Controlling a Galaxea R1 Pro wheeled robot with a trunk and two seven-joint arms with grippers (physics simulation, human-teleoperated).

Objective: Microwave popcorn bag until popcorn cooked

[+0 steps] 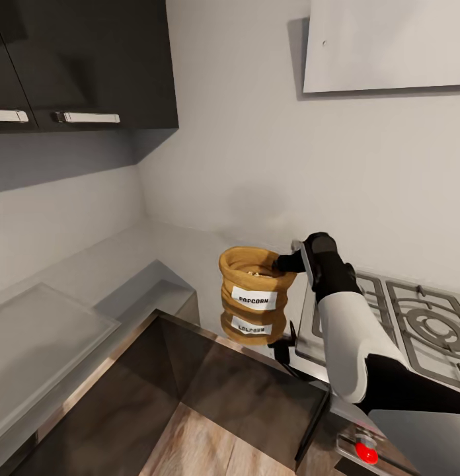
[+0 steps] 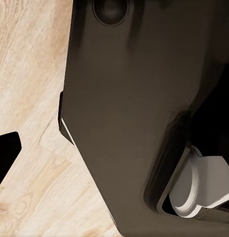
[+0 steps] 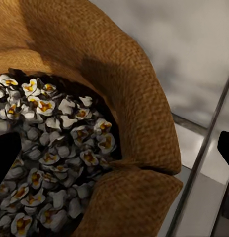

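Before pinching the popcorn bag [image 1: 254, 283] by its rolled rim: pick-up step in hand, microwave leg yet to begin.

Right pincer [image 1: 287, 263] open across the rim's right side, one finger inside the sack and one outside, going by the right wrist view, over the heaped whitish popcorn [image 3: 60, 148]. Bag upright at the back of the glossy counter [image 1: 180, 254], just beside the gas hob [image 1: 415, 324], mirrored label directly beneath; not yet lifted. Next, probably: close on the rim, raise the bag straight, keep the mouth level against spilling, then turn the base to find the microwave before any reach toward its door.
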